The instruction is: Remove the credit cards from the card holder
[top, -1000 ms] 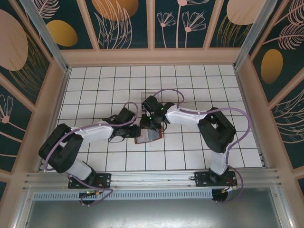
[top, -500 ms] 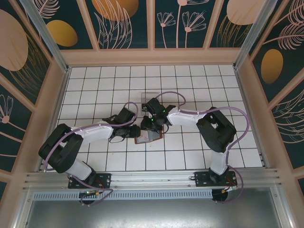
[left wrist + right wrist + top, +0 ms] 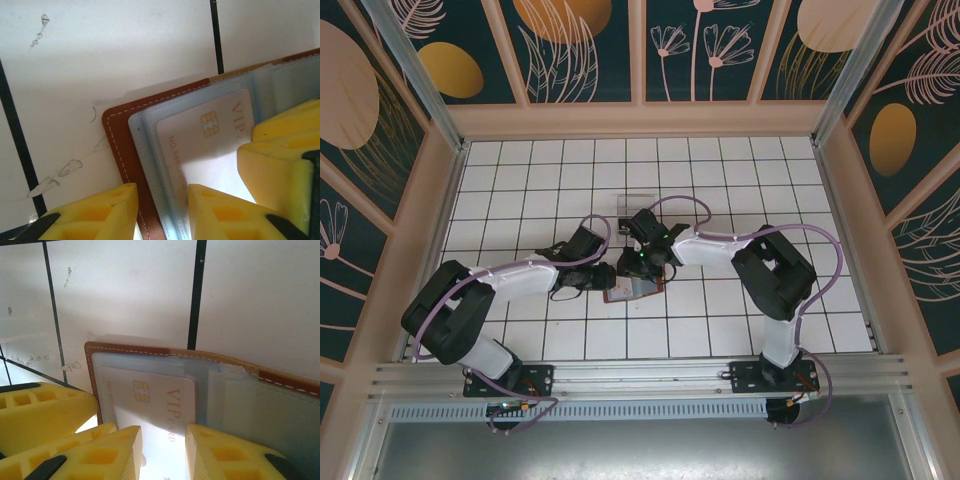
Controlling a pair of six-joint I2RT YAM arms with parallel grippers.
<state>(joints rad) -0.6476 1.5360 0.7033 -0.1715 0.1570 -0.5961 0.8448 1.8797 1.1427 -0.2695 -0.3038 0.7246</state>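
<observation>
Card holder [image 3: 632, 290] lies open on the tiled table [image 3: 520, 190] — left gripper [image 3: 162, 191] at its 9 o'clock edge, jaws slightly spread astride the leather rim; right gripper [image 3: 164, 432] at 12 o'clock, jaws parted over a sleeved chip credit card [image 3: 160, 390]. Clear tray [image 3: 638, 201] sits beyond, at 12 o'clock.

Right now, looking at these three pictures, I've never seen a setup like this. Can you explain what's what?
Two robot arms are bolted to a tiled table. One camera looks down from above. The other two ride on the wrists, so the yellow fingers you see close up belong to the hands. From above, the left hand and right hand meet over an open brown card holder. Close up, a pale card marked VIP sits in its sleeve. Both hands' fingers stand parted, gripping nothing visibly. A clear tray lies behind.
</observation>
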